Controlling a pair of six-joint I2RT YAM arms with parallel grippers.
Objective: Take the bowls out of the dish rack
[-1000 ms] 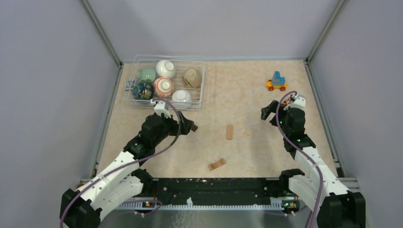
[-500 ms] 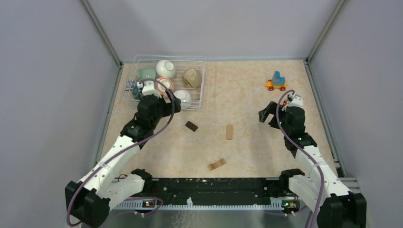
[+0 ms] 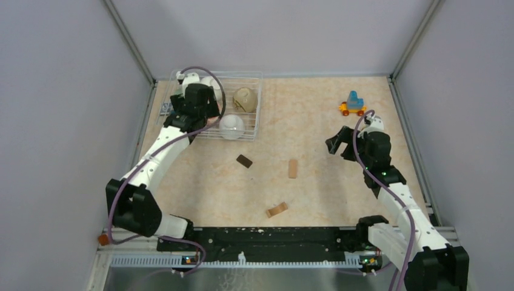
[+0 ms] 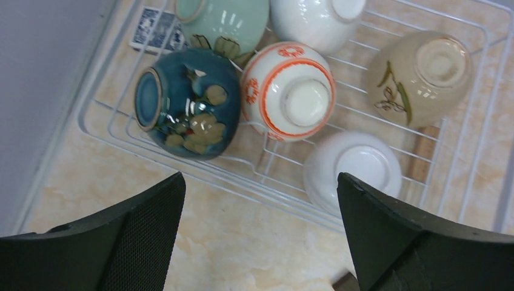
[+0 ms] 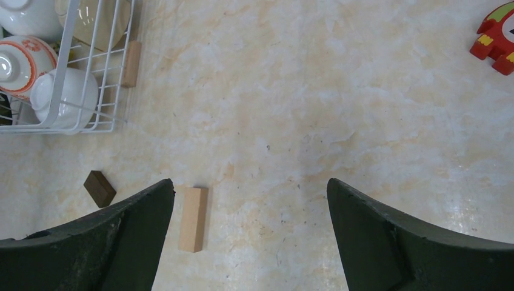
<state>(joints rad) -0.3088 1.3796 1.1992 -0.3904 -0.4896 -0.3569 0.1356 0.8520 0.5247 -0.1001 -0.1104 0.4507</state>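
White-wire dish rack (image 3: 251,118) runs left to right; glossy bowls (image 4: 288,91) sit foot-up, blue bowl (image 4: 188,106) seemingly tipped sideways. Left gripper (image 4: 259,179), right gripper (image 5: 250,185) gape wide.

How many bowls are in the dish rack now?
6, all in the dish rack: pale-green bowl and white bowl at the far side, dark blue bowl left, orange-patterned bowl centre, tan bowl right, second white bowl at near edge. None looks hidden.

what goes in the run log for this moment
left gripper open, empty, over dish rack | right gripper open, empty, over table | bowls six in rack, none lifted
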